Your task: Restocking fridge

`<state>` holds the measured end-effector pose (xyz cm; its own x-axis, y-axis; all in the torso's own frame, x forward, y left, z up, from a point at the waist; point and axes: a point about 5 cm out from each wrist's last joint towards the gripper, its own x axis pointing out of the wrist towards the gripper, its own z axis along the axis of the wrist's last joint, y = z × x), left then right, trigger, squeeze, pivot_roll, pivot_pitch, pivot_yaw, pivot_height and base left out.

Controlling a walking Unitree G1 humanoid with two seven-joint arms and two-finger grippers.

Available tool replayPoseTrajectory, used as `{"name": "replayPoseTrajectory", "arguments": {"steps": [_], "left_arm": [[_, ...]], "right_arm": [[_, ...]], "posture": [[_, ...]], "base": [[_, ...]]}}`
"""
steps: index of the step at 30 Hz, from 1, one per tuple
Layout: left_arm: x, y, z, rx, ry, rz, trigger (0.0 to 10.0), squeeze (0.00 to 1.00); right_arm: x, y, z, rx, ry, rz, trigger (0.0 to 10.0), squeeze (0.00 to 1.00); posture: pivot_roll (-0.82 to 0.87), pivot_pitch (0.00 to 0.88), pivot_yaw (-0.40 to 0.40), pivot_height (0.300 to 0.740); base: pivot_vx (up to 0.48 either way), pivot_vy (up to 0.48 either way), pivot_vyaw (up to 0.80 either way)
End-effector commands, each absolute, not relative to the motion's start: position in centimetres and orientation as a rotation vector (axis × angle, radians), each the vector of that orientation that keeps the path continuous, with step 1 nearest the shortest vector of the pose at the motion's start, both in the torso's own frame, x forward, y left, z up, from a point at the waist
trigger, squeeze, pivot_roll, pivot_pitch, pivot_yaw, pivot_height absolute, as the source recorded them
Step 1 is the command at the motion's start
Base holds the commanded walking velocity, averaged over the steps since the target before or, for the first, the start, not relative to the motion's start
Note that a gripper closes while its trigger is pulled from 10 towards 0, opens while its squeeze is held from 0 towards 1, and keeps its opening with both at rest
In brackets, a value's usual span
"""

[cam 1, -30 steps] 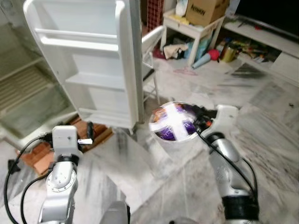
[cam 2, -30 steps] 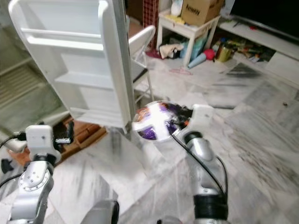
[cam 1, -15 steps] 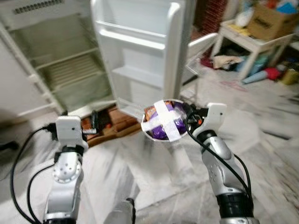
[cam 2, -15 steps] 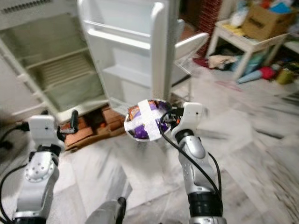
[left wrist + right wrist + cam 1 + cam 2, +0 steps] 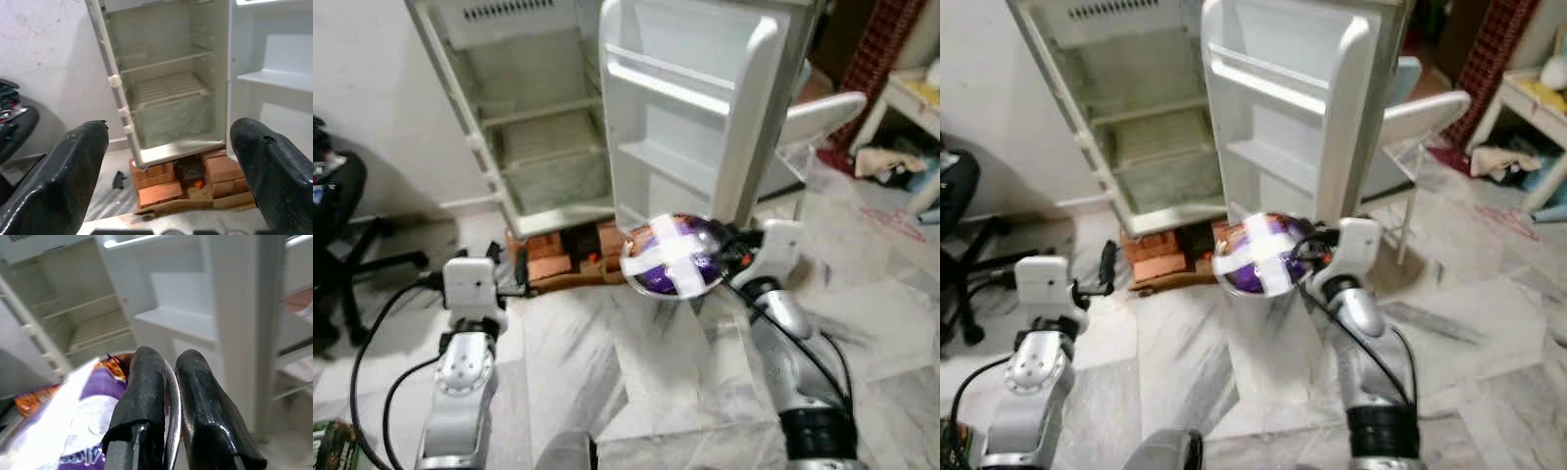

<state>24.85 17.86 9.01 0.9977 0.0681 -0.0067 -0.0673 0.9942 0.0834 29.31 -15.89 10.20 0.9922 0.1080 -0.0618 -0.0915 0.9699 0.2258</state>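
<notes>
My right gripper (image 5: 729, 257) is shut on the rim of a metal bowl (image 5: 671, 257) and holds it low in front of the open fridge door (image 5: 695, 108). The bowl holds purple and orange packets under a cross of white tape. In the right wrist view both fingers (image 5: 146, 382) pinch the thin rim, with the bowl (image 5: 73, 416) beside them. The fridge (image 5: 538, 127) stands open with bare wire shelves and a clear drawer. My left gripper (image 5: 506, 269) is open and holds nothing, pointing at the fridge's foot.
The fridge rests on red bricks (image 5: 568, 259) with cardboard under them. A black office chair (image 5: 342, 225) stands at the left. A white chair (image 5: 822, 108) sits behind the door, and a white table (image 5: 911, 98) with clutter at the far right. Marble floor lies ahead.
The camera has swung left, so the fridge's inside and the office chair have come into view. The bowl stays in my right gripper; the left gripper stays open.
</notes>
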Motion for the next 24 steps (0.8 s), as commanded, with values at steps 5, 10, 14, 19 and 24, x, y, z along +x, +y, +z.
{"name": "replayPoseTrajectory", "arguments": {"steps": [5,10,14,19,24], "left_arm": [[24.84,18.34,9.12,0.077,0.004,0.068,10.0,0.0],[24.87,18.25,9.12,0.072,0.004,0.06,10.0,0.0],[24.91,18.21,9.16,0.069,0.003,0.056,10.0,0.0],[24.98,18.17,9.18,0.065,0.001,0.053,10.0,0.0],[25.01,18.13,9.21,0.064,0.001,0.052,10.0,0.0]], "right_arm": [[29.52,-15.22,10.69,0.242,0.05,0.119,10.0,0.0],[29.55,-15.12,10.68,0.243,0.05,0.119,10.0,0.0],[29.51,-15.1,10.61,0.244,0.052,0.117,10.0,0.0],[29.63,-15.14,10.67,0.244,0.05,0.112,10.0,0.0],[29.78,-15.11,10.75,0.247,0.047,0.111,10.0,0.0]], "posture": [[0.08,0.043,-0.001,0.74],[0.07,0.046,0.003,0.74],[0.07,0.047,0.004,0.74],[0.07,0.047,0.005,0.74],[0.07,0.048,0.004,0.74]], "base": [[0.112,0.0,0.0],[0.304,0.0,0.0],[0.317,0.0,0.0],[0.331,0.0,0.0],[0.333,0.0,0.0]]}}
